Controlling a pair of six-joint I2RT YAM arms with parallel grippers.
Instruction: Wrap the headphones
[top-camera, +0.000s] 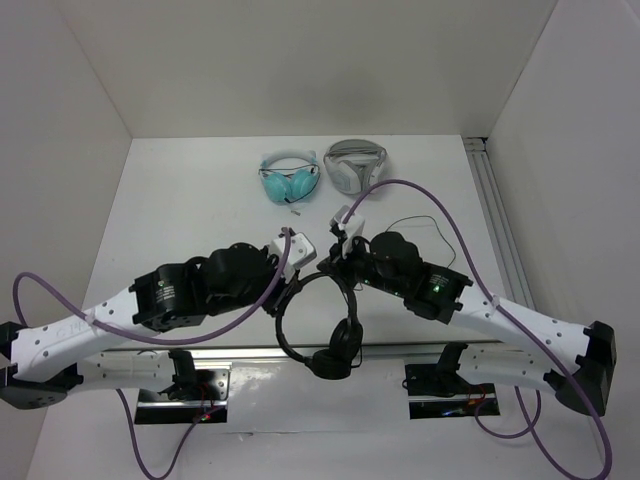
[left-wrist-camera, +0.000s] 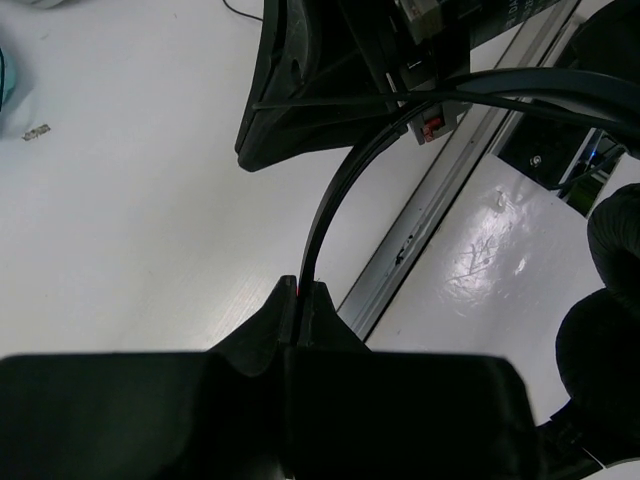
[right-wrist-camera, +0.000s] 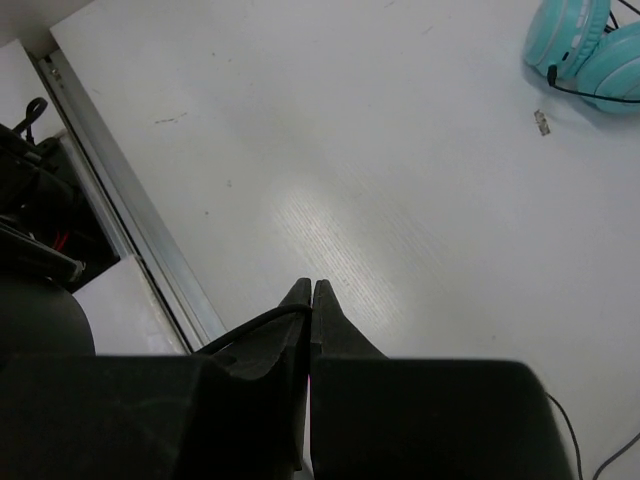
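The black headphones (top-camera: 345, 340) hang between my two arms above the table's near edge, their two round earcups (left-wrist-camera: 608, 330) low and close together. My left gripper (top-camera: 302, 280) (left-wrist-camera: 302, 288) is shut on the thin black headband (left-wrist-camera: 330, 215), which arcs up away from the fingertips. Just to its right, my right gripper (top-camera: 335, 264) (right-wrist-camera: 311, 288) is shut on the thin black cable (right-wrist-camera: 250, 328), which runs off to the left from between its tips. More of the cable (top-camera: 425, 224) lies looped on the table behind the right arm.
Teal headphones (top-camera: 290, 180) (right-wrist-camera: 590, 50) and white-grey headphones (top-camera: 352, 165) lie at the back of the table. An aluminium rail (top-camera: 497, 225) runs along the right side, another (left-wrist-camera: 430, 200) along the near edge. White walls enclose the table.
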